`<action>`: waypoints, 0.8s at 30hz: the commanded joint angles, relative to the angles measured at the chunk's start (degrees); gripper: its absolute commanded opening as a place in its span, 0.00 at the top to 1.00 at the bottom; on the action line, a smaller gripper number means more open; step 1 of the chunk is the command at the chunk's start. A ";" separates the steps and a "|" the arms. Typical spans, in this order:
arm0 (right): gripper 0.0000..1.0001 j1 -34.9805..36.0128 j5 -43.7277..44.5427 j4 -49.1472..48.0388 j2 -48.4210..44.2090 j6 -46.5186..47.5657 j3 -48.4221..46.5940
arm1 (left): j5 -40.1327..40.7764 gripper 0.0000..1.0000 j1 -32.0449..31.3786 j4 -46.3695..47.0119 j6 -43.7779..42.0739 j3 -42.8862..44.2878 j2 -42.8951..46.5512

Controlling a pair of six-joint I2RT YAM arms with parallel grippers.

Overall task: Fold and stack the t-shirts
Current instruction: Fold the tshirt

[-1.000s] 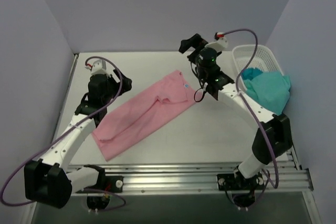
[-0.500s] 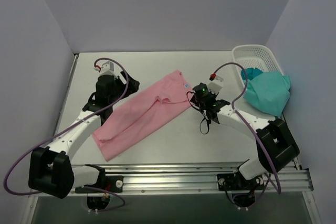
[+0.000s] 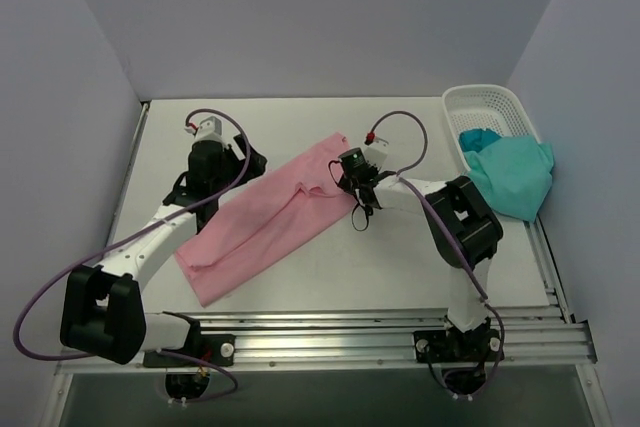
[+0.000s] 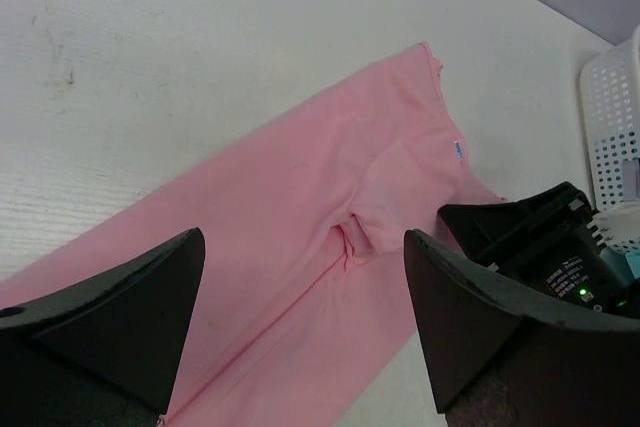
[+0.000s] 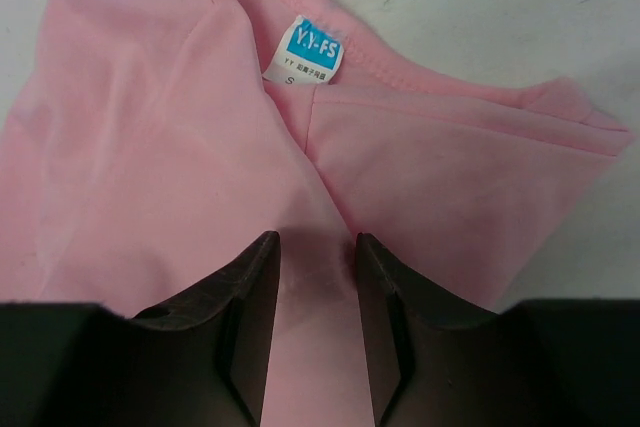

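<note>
- Our right tool point(image 5: 315, 337) is nearly closed. Its two fingers pinch a raised crease of the pink shirt point(image 5: 150, 147) just below the label point(image 5: 317, 47), near the collar.
- To fold well, we judge the pinch should take every layer of cloth there. The lift should then stay low and slow, so the collar end carries over flat instead of bunching.
- Our left tool point(image 4: 305, 332) hangs wide open over the shirt's middle and holds nothing. From there it could pin the cloth while the right one pulls.
- The pink shirt lies slantwise as a long strip on the desk point(image 3: 400, 257), between the two arms.
- The teal shirt point(image 3: 512, 175) is draped, crumpled, over the near rim of the basket point(image 3: 480, 99) at the right edge, well apart from the work and not yet folded.
- The two tools are near each other over the same shirt, so we see a risk of them meeting. The right arm's cable also loops close above the collar.
</note>
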State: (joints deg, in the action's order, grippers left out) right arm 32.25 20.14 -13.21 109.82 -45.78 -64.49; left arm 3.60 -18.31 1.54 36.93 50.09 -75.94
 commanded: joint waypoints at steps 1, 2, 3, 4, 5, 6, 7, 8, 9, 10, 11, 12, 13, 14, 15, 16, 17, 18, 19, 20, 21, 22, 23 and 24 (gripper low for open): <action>0.68 -0.96 -2.56 -0.76 2.94 1.04 -3.35 | 0.45 0.11 1.25 2.15 -1.68 3.79 -0.69; 0.68 -1.22 -3.26 -1.02 4.51 1.13 -3.71 | 0.19 0.11 1.95 2.24 -1.77 3.97 -0.87; 0.68 -1.57 -4.14 -1.46 5.22 1.30 -4.06 | 0.01 0.11 2.39 2.33 -1.86 4.23 -1.14; 0.69 -2.19 -4.58 -1.73 6.71 1.39 -4.85 | -0.51 0.11 2.92 2.41 -1.77 4.32 -1.66; 0.69 -2.54 -5.28 -2.08 7.42 1.57 -5.38 | -0.78 0.11 4.23 2.50 -1.68 4.32 -1.84; 0.70 -2.89 -6.24 -2.34 8.38 1.74 -5.91 | -1.31 0.11 4.85 3.11 -1.60 4.23 -2.10; 0.72 -3.68 -6.86 -2.61 10.31 1.83 -7.30 | -2.09 0.11 5.55 3.47 -1.33 4.14 -2.71; 0.73 -3.95 -7.57 -2.78 11.37 1.92 -8.19 | -2.45 0.11 6.00 3.73 -1.24 4.14 -3.07; 0.76 -4.30 -8.79 -2.96 12.60 2.01 -9.15 | -2.80 0.11 7.04 4.25 -1.16 4.14 -3.85; 0.77 -4.56 -9.67 -3.13 15.05 2.10 -10.21 | -3.15 0.11 7.40 4.43 -1.24 4.32 -4.30; 0.79 -5.26 -10.47 -3.22 16.29 2.10 -12.39 | -3.33 0.11 7.67 4.35 -1.33 4.49 -4.65; 0.81 -5.62 -12.04 -3.40 17.69 2.10 -13.55 | -3.33 0.11 8.28 4.35 -1.33 4.58 -5.09; 0.82 -5.79 -12.84 -3.66 19.88 1.92 -14.69 | -3.33 0.11 8.37 4.35 -1.59 4.76 -5.62; 0.82 -6.14 -13.46 -3.84 20.95 2.01 -17.40 | -3.33 0.11 8.55 4.35 -1.60 4.76 -5.88; 0.82 -6.32 -13.90 -3.40 22.27 1.92 -19.17 | -3.24 0.11 8.81 4.35 -1.68 4.85 -6.15; 0.83 -6.50 -15.21 -3.14 24.63 1.92 -21.01 | -3.24 0.11 9.07 4.43 -1.86 4.85 -6.32; 0.82 -6.85 -15.57 -2.35 25.78 1.83 -25.12 | -2.98 0.11 9.16 4.35 -1.95 4.85 -6.41; 0.82 -7.11 -15.92 -1.91 27.01 1.83 -27.51 | -2.81 0.11 9.16 4.17 -2.03 4.93 -6.50; 0.82 -7.29 -16.71 -1.47 29.46 1.83 -30.06 | -2.63 0.11 9.34 4.08 -2.21 4.93 -6.50; 0.82 -7.55 -16.97 -0.42 30.62 1.83 -32.60 | -2.54 0.11 9.43 4.00 -2.21 4.85 -6.50; 0.82 -8.07 -17.41 0.02 32.02 1.75 -38.11 | -2.28 0.11 9.43 3.82 -2.21 4.85 -6.50; 0.82 -8.43 -18.03 0.64 35.08 1.66 -41.30 | -2.28 0.11 9.43 3.65 -2.21 4.93 -6.33; 0.81 -8.69 -18.99 2.30 36.68 1.22 -44.81 | -2.28 0.11 9.34 3.12 -2.21 5.02 -6.32; 0.81 -9.22 -19.26 3.18 38.52 1.13 -51.98 | -2.19 0.11 9.43 2.94 -2.21 4.94 -6.15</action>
State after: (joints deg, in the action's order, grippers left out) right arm 24.23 3.79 -19.27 142.69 -44.97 -106.34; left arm 1.39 -9.26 2.81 35.59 51.96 -82.56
